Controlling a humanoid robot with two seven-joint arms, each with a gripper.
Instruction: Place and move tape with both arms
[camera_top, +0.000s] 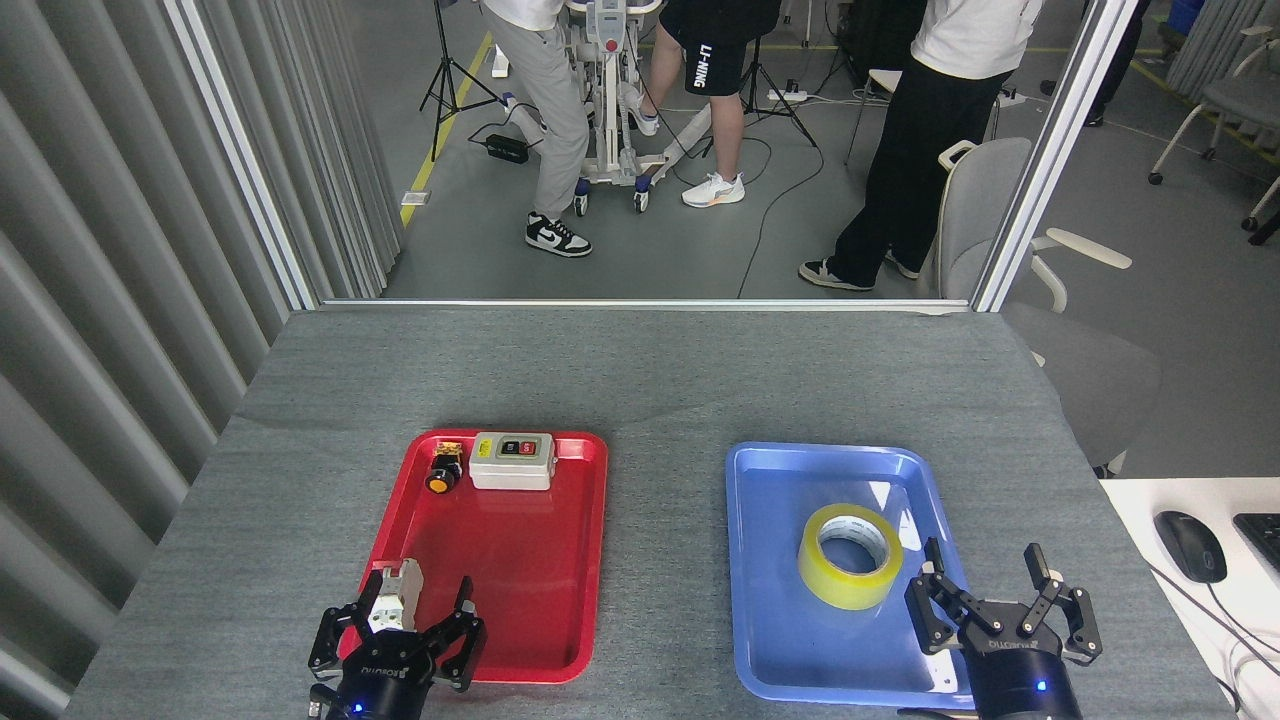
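The tape (849, 556), a yellow roll with a white core, lies flat in the blue tray (780, 640) on the right. My right gripper (1000, 600) is open, raised above the tray's near right corner, just right of and nearer than the tape, not touching it. My left gripper (398, 625) is open at the near left corner of the red tray (530, 600), its fingers spread above a small white-and-red part (393, 600) lying there.
At the far end of the red tray sit a grey switch box (512, 460) and a yellow-and-black push button (441, 470). A mouse (1190, 545) rests on a white desk at the right. People stand beyond the table's far edge.
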